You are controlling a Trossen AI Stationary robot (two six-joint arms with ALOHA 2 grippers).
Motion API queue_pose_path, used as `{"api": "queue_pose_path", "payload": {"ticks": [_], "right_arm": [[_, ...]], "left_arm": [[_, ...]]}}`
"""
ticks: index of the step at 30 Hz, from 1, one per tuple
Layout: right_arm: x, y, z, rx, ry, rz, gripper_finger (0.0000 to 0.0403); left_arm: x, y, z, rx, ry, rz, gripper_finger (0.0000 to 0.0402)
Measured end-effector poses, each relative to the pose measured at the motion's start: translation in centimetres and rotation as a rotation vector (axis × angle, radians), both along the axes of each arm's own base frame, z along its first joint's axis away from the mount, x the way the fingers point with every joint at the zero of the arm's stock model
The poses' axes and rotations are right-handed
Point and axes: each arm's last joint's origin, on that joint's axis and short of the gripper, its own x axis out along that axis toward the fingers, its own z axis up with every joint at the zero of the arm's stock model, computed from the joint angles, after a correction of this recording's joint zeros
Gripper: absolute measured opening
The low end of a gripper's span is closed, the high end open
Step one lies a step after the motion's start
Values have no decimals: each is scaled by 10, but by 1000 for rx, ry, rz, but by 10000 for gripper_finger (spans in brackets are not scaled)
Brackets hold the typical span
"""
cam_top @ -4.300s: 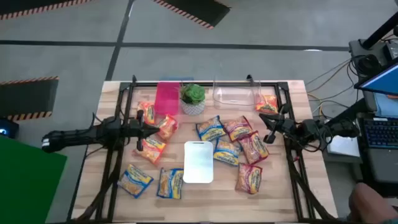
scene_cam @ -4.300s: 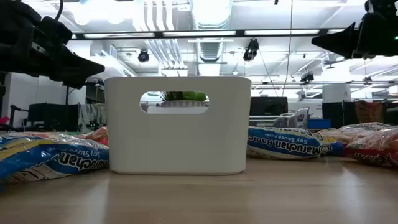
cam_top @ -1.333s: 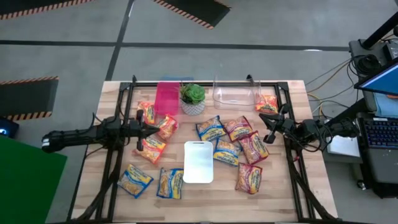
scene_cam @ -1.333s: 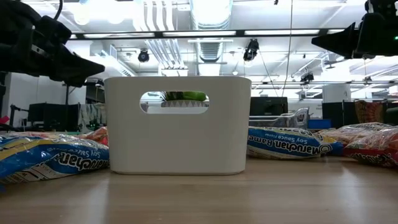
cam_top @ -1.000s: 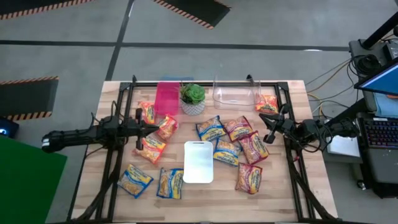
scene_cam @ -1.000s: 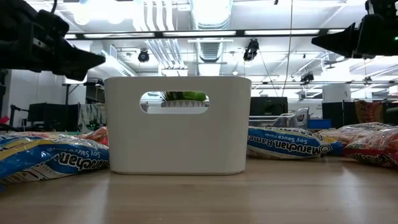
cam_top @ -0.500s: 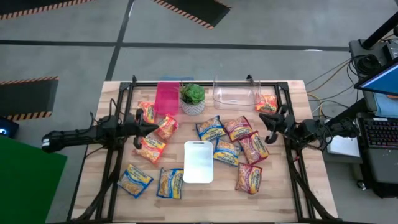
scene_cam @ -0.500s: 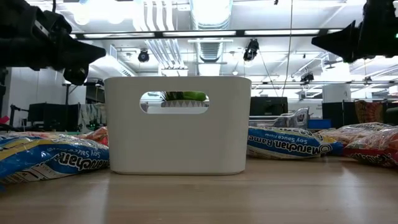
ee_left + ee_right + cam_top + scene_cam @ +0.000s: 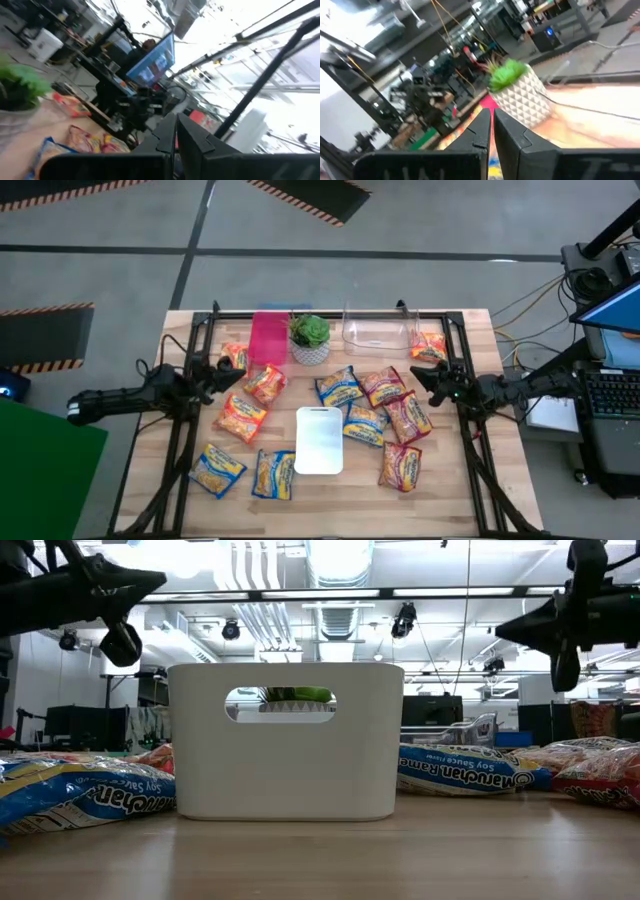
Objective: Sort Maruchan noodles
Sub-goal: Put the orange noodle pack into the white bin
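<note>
Meanwhile, both arms hang empty-handed over a counter of unsorted Maruchan noodles.

Left fingers pressed together, holding nothing; right fingers likewise closed and empty; left gripper floats left of the white bin, nearest the packet just beyond its tip, whose long axis runs diagonally; right gripper hovers right of the bin beside the central cluster; about twelve noodle packets lie flat around the bin, none inside; one pink bin, one clear bin, one plant behind it.
</note>
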Motion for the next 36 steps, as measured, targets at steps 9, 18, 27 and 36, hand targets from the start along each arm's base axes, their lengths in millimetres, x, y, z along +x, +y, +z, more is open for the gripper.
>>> {"api": "queue_pose_path", "payload": {"ticks": [9, 18, 27, 36], "right_arm": [[11, 2, 20, -124, -127, -30, 13], [23, 0, 71, -319, -5, -100, 13], [14, -7, 113, -309, 237, -143, 13], [11, -8, 115, -317, 267, -143, 13]], "left_arm": [[2, 8, -2, -41, 26, 269, 0], [12, 13, -9, -169, 67, 373, 0], [30, 12, 10, -116, 50, 273, 0], [69, 10, 35, -92, 609, 130, 0]]}}
